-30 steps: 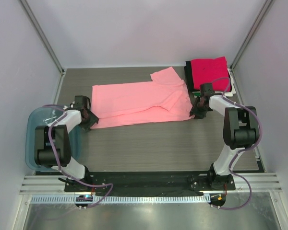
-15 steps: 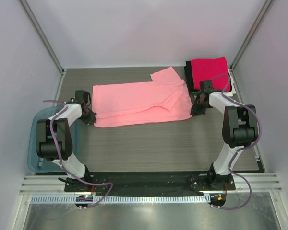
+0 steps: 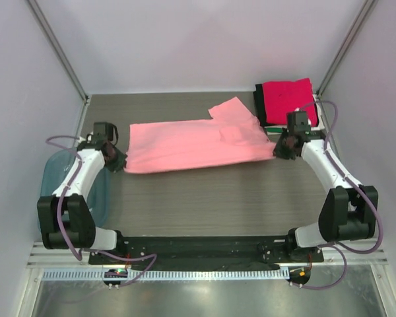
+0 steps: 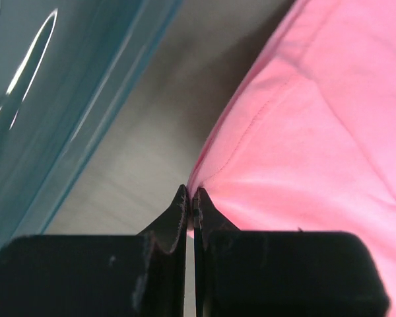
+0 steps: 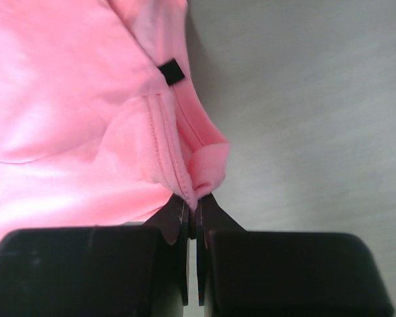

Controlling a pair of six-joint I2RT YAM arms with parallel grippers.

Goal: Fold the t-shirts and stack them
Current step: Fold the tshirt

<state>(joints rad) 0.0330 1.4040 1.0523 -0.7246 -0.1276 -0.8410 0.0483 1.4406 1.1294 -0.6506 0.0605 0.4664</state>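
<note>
A light salmon-pink t-shirt (image 3: 191, 143) hangs stretched lengthwise between my two grippers over the middle of the table. My left gripper (image 3: 121, 160) is shut on its left edge; the left wrist view shows the pink hem (image 4: 251, 125) pinched at the fingertips (image 4: 203, 203). At the shirt's right end my right gripper (image 3: 279, 149) is shut on a bunched fold of pink cloth (image 5: 208, 165). One sleeve (image 3: 234, 110) sticks out toward the back. A stack of folded t-shirts (image 3: 287, 99), magenta-red on top with black under it, lies at the back right corner.
A translucent blue plastic bin (image 3: 53, 173) stands at the table's left edge, close beside my left arm; its wall (image 4: 66, 99) fills the left of the left wrist view. Grey walls close the table off at the back and sides.
Both grippers have shut on the pink shirt's ends and risen, pulling the folded shirt out taut and straight. Both arms now hold their grippers higher.
</note>
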